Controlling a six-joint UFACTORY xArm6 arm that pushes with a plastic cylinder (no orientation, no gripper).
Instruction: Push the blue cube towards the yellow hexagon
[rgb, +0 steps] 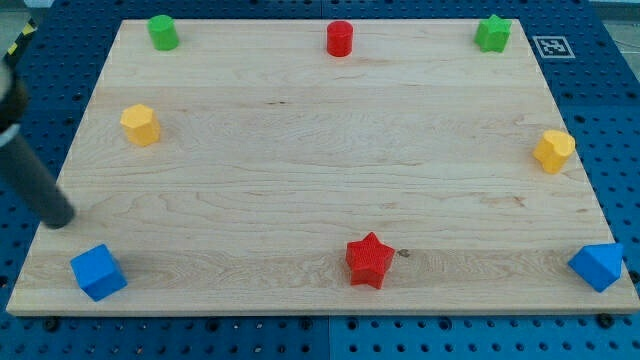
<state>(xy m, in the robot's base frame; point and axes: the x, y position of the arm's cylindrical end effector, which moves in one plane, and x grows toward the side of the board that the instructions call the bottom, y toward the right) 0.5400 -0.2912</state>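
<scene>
Tip (62, 218) is moving just behind and left of the blue cube (98, 272) at near left, apparently not touching; no fingers here; it is needing to circle below, then push toward the yellow hexagon (140, 125).

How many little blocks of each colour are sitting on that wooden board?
Green: 2, a cylinder and a star
Red: 2, a cylinder and a star
Yellow: 2, left and right
Blue: 2, left and right
Total: 8
</scene>
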